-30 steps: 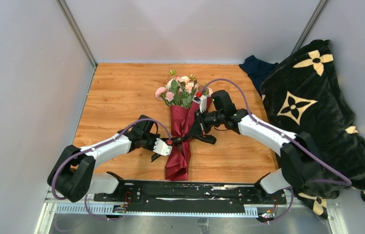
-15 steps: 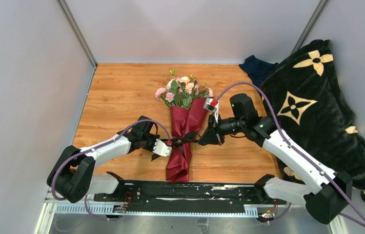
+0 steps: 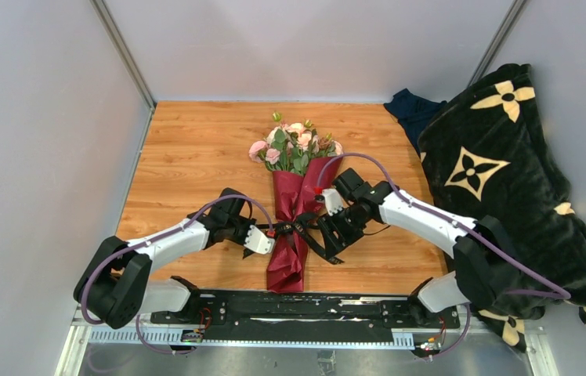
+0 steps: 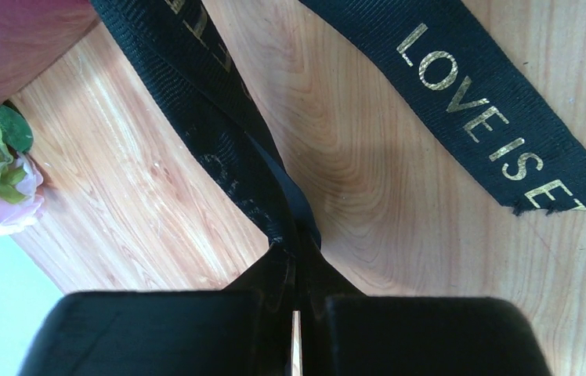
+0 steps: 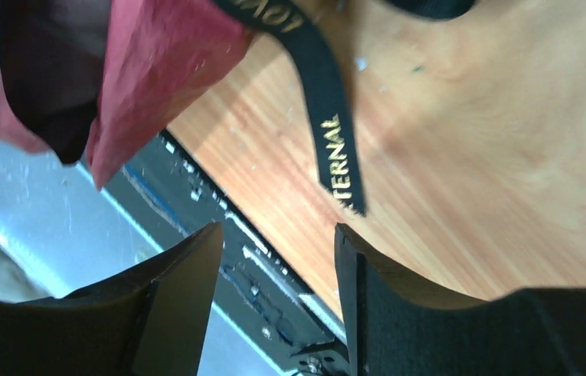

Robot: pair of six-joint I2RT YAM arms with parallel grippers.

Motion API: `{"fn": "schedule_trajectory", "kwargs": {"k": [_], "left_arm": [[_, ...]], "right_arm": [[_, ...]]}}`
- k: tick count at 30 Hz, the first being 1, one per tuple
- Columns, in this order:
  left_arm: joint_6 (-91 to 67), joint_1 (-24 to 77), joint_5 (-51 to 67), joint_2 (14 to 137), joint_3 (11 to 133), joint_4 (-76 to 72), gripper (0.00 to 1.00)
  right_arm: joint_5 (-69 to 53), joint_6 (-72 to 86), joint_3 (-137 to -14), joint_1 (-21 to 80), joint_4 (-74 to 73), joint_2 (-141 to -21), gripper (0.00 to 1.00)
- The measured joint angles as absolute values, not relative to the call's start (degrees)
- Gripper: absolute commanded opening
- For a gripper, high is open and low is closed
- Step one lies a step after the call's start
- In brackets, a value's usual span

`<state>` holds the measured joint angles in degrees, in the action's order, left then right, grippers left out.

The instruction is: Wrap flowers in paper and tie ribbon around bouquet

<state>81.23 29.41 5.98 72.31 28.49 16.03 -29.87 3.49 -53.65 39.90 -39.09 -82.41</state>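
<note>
The bouquet lies on the wooden table: pink and cream flowers (image 3: 294, 147) stick out of a dark red paper (image 3: 296, 196) cone. The black ribbon (image 3: 298, 225) crosses the cone's waist. My left gripper (image 3: 273, 232) sits just left of the cone, shut on the ribbon (image 4: 227, 133); the strand runs straight into the pinched fingertips (image 4: 296, 254). My right gripper (image 3: 335, 241) hovers right of the cone, open with nothing between its fingers (image 5: 278, 235). A loose ribbon tail (image 5: 335, 141) with gold lettering lies on the wood ahead of it, beside the paper (image 5: 157, 63).
A black blanket with cream flower motifs (image 3: 509, 172) is heaped along the right side, with a navy cloth (image 3: 411, 110) behind it. The black mounting rail (image 3: 298, 305) runs along the near edge. Grey walls enclose the table.
My right gripper pulled the ribbon out to the right, then swung back beside the cone and opened, letting the ribbon tail drop. The left gripper stayed shut in place.
</note>
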Motion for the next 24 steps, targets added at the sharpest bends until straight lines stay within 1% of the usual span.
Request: {"fn": "schedule_trajectory", "kwargs": {"k": [2, 6, 12, 17, 22, 24], "left_arm": [[81.38, 29.41, 5.98, 72.23, 28.38, 15.81, 0.00], [81.43, 29.41, 5.98, 71.75, 28.36, 15.44, 0.00], [81.41, 29.41, 5.89, 71.11, 28.36, 15.46, 0.00], [81.38, 29.41, 5.91, 71.07, 28.36, 15.44, 0.00], [81.21, 29.41, 5.89, 71.07, 28.36, 15.38, 0.00], [81.19, 29.41, 5.89, 71.07, 28.36, 15.33, 0.00]], "right_arm": [[-27.35, 5.52, -53.10, 39.75, -36.69, -81.58, 0.61], [-22.13, 7.27, -49.84, 39.79, -25.69, -79.83, 0.59], [-15.94, 7.01, -49.08, 39.88, -15.46, -83.35, 0.62], [-14.11, 4.64, -46.35, 40.45, -8.84, -86.50, 0.61], [-13.17, 2.20, -46.24, 41.43, -5.04, -88.25, 0.59], [-13.26, 1.02, -46.02, 41.54, -2.39, -88.25, 0.57]]}}
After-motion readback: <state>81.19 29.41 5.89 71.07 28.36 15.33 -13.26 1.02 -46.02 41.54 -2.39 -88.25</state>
